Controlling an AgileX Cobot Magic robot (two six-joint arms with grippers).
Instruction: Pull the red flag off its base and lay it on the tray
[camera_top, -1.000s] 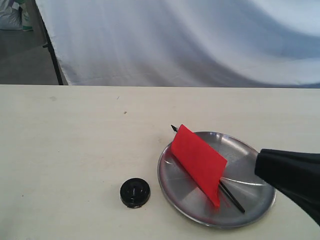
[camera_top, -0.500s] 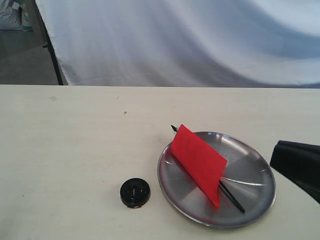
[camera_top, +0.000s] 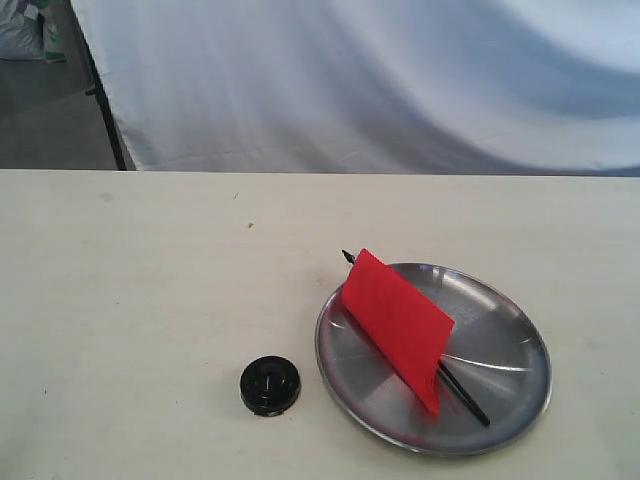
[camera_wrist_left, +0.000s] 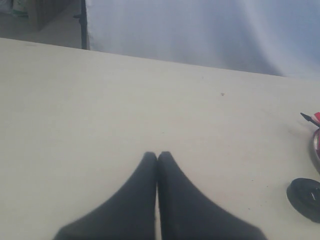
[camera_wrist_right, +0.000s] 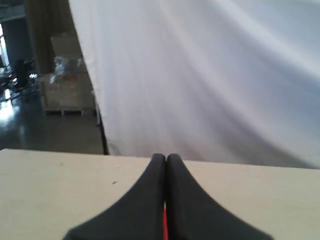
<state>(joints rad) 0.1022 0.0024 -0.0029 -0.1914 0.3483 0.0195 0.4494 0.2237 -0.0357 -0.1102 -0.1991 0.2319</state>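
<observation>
The exterior camera stands off the near side of the desk (camera_top: 150, 300), raised and tilted down across it toward the white backdrop (camera_top: 350, 90), near enough that the tray (camera_top: 500, 330) shows large. The left wrist camera sits behind and above the left pincer (camera_wrist_left: 158, 156), low over the desk, facing the same backdrop. The base (camera_wrist_left: 306, 198), off to that pincer's side, is shared with the exterior view. The right wrist camera looks along the right pincer (camera_wrist_right: 166, 158) at a more level angle, mostly at the backdrop.

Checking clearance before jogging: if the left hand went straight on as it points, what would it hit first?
Likely nothing near: only bare table lies ahead of the left hand, then the white curtain. The base sits off that line.
</observation>
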